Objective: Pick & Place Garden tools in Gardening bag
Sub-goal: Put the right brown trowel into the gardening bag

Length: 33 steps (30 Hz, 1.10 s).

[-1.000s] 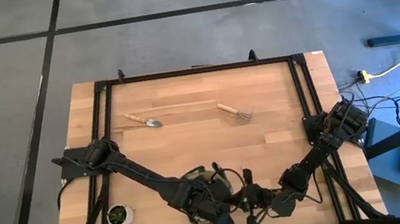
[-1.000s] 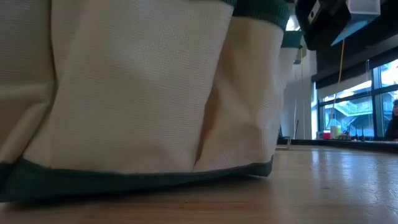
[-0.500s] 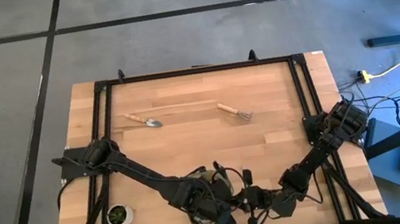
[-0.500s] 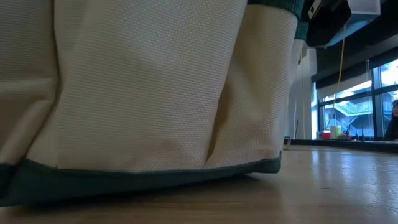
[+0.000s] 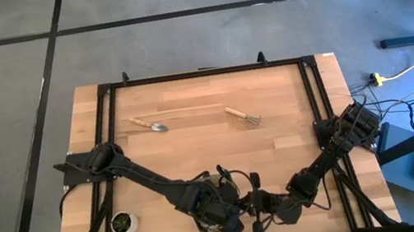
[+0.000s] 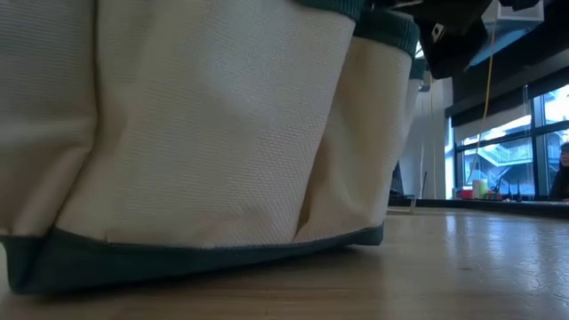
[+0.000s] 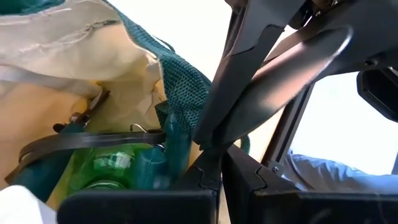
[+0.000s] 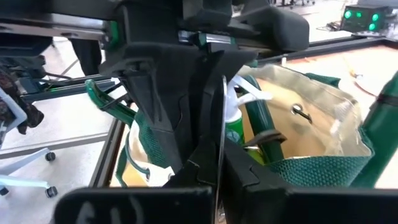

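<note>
The table lies mostly bare in its middle. The bag sits at the near edge, under both arms (spray bottle inside). Left hand and right hand are closed above it. Trowel and fork lie toward the far edge. A plant pot stands near the near-left corner.
</note>
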Motion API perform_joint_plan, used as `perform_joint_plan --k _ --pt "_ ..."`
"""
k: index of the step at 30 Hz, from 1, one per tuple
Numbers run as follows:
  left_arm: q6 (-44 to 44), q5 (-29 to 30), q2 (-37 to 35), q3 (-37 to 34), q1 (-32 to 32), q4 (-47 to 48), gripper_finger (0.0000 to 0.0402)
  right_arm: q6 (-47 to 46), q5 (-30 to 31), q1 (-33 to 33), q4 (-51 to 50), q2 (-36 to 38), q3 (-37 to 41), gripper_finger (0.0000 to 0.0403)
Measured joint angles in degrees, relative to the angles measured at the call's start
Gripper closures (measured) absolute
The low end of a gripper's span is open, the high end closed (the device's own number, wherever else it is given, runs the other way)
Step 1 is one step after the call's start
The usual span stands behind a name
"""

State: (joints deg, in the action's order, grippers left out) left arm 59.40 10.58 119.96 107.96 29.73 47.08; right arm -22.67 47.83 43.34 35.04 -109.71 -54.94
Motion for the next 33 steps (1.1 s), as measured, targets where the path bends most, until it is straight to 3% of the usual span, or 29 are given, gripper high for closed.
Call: perform_joint_plan --k 17,26,33 --pt "-0.6 -0.1 0.0 0.0 0.1 -0.3 0.0400 -6.1 -3.4 -0.3 -0.5 -0.2 0.2 0.0345" --pt "-0.6 1.2 -0.5 0.2 0.0 -0.9 0.0400 -6.1 6.3 2.8 -0.4 0.8 0.3 0.0266" --pt "-0.6 1.0 -0.5 0.2 -0.1 -0.5 0.0400 -10.6 6.8 3.3 -1.0 1.1 0.3 0.0198"
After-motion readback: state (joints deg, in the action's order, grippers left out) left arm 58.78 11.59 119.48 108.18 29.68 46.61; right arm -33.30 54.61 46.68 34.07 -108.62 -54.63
